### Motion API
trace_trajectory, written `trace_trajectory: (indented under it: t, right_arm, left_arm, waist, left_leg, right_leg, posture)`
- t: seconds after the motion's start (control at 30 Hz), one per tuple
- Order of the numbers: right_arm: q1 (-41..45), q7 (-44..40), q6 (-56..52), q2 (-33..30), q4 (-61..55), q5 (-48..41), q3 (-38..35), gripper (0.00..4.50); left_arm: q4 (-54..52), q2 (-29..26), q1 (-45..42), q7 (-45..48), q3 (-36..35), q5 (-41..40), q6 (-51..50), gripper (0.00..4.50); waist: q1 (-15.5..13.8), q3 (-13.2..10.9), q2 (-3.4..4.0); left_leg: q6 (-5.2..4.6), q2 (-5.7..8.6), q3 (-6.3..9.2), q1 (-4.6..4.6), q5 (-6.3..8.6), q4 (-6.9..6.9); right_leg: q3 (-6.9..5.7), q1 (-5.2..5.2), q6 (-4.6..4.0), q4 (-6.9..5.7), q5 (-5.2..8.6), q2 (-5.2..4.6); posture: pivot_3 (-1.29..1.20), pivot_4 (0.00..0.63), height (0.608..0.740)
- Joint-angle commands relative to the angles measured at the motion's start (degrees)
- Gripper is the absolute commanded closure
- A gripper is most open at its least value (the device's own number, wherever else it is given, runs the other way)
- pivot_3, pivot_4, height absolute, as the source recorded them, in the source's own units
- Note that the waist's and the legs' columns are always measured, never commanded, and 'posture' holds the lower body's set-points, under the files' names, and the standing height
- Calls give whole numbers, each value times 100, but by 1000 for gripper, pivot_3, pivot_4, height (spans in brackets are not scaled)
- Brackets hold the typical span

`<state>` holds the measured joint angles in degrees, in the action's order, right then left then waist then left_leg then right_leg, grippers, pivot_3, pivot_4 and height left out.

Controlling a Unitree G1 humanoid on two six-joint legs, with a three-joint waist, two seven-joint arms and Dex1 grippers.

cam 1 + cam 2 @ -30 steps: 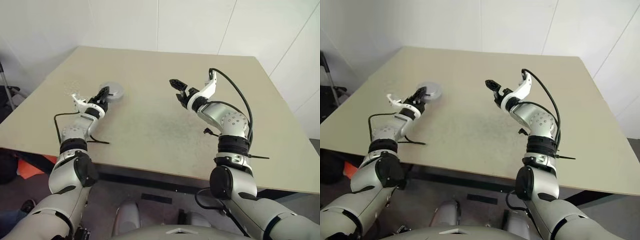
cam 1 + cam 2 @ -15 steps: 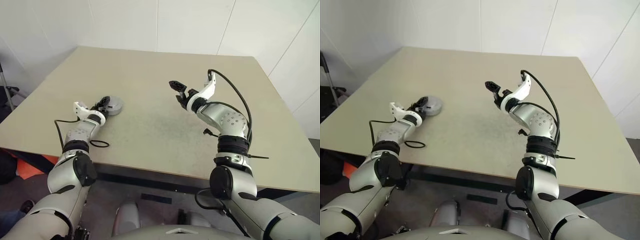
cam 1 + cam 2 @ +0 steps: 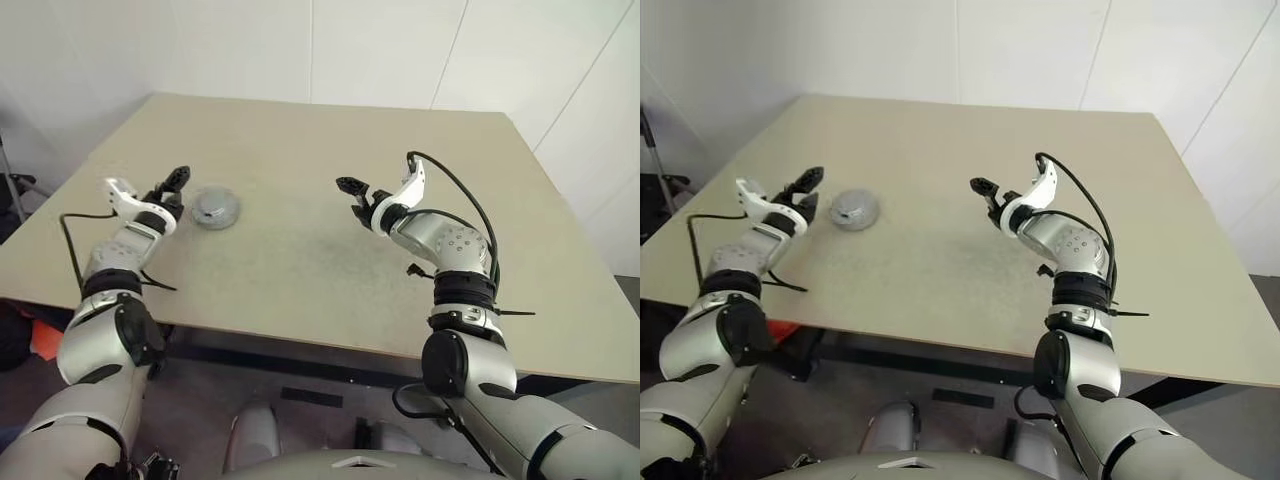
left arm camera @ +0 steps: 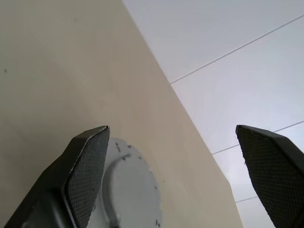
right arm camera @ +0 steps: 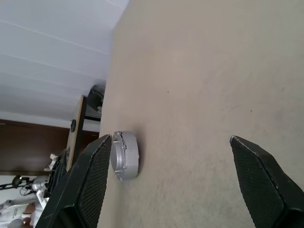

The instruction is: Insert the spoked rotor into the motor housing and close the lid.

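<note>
Closed motor housing (image 3: pixel 214 208) sits on the surface (image 3: pixel 300 260), both claws, left claw (image 3: pixel 172 186) and right claw (image 3: pixel 354 192), spread wide and empty; withdraw without nudging it.

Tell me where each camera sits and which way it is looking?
Head eyes: high up, looking down over the table and both arms; left pincer, right pincer.
Left wrist: looks along its open fingers at the closed motor housing, with the wall beyond.
Right wrist: looks across the tabletop between its open fingers.
Shared: every view catches the housing.
</note>
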<state>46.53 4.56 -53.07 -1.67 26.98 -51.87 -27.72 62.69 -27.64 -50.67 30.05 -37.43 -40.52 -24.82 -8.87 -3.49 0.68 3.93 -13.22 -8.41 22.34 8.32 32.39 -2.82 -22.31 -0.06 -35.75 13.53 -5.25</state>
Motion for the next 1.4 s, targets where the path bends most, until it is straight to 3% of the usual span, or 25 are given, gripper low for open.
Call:
trace_trajectory:
  t: [0.03, 0.3, 0.5, 0.63, 0.73, 0.93, 1.07, 1.4]
  right_arm:
    - [225, -25, 31, -36, -57, -13, -17, 0]
    - [129, -657, 557, -264, -432, 572, 514, 0]
    - [-201, -1583, 2449, -972, -960, 2368, 1739, 0]
    - [-304, -1841, 3106, -1478, -885, 3022, 1947, 0]
    - [-483, -2486, 3179, -1920, -962, 3183, 2082, 0]
    - [-1371, -4245, 2897, -2867, -1692, 3247, 2731, 0]
    - [-1800, -4610, 2803, -3167, -1892, 3377, 2909, 0]
    - [-1951, -4488, 2717, -3145, -1934, 3531, 2718, 0]
  left_arm:
    - [-97, -162, -219, 205, 107, 132, 114, 19]
    - [-526, -87, -477, 665, 642, 528, 370, 19]
    - [-1324, 489, -575, 904, 1152, 924, 1463, 19]
    - [-1813, 871, -542, 1012, 1435, 979, 1539, 19]
    - [-2196, 1070, -353, 1357, 1904, 1097, 1274, 19]
    - [-3250, 1368, 716, 2166, 3547, 1844, 896, 19]
    - [-3005, 1268, 1026, 2438, 4186, 2501, 1417, 19]
    - [-2294, 1208, 806, 2550, 4117, 2794, 2042, 19]
  waist:
    - [-2, 0, 0]
    - [-2, 0, 0]
    - [-36, 0, -3]
    - [-26, -1, -6]
    - [-11, -2, -7]
    - [-2, -1, -5]
    - [34, -1, -6]
    - [15, 0, -4]
  left_leg:
    - [0, 1, 0, 0, 0, 1]
    - [4, -4, 0, -1, -2, 9]
    - [3, -2, 0, 8, -1, 17]
    - [1, -2, 1, 9, -1, 25]
    - [-2, -3, 0, 9, 1, 32]
    - [-47, -4, -9, -14, 27, 54]
    - [-51, -19, -12, -14, 29, 62]
    - [-55, -14, -20, -48, 21, 65]
  right_leg:
    - [0, 1, 0, 0, 0, -2]
    - [-3, 3, -5, -3, -3, -1]
    - [-6, 5, -4, -1, -4, -5]
    - [-6, 7, -5, -4, -4, -5]
    - [-4, 7, -6, -8, -4, -4]
    - [4, 35, -11, -2, -2, -4]
    - [9, 28, -19, -6, 1, 10]
    - [29, 47, -52, -12, -14, 6]
  posture:
    - [0, 0, 740]
    - [0, 0, 740]
    - [0, 0, 740]
    - [0, 0, 740]
    - [0, 0, 740]
    - [0, 0, 740]
    - [0, 0, 740]
    - [0, 0, 740]
